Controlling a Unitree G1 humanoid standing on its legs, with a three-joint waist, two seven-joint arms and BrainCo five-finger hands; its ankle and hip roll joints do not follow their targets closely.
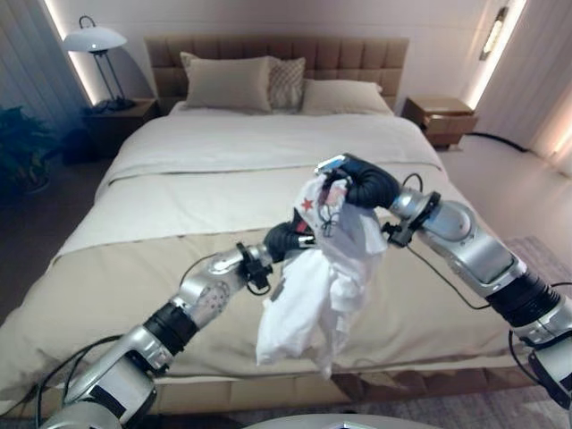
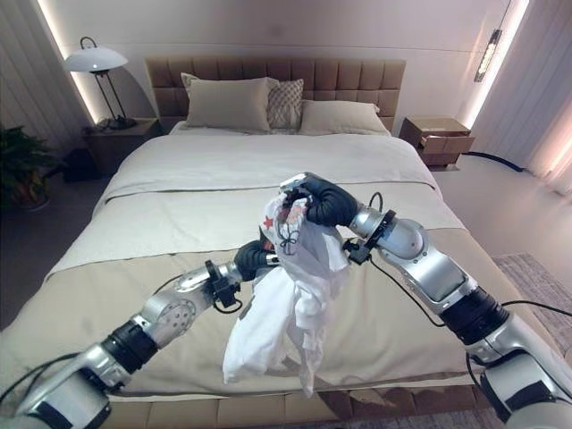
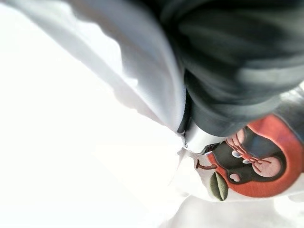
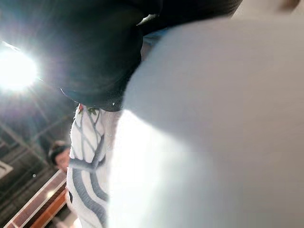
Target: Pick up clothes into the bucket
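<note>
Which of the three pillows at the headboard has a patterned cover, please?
The small middle pillow, with a diamond-patterned cover; the large beige pillow on its left and the flat beige pillow on its right are plain.

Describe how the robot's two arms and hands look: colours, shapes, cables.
Both arms are silver-grey tubes with rounded joint housings and black bands between the segments. Thin black cables loop beside the wrists. The left hand and right hand are each wrapped in a dark ribbed cover.

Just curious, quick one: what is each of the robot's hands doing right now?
Left hand: shut on the white garment, gripping it from the side above the bed.
Right hand: shut on the same garment, holding its top.
</note>
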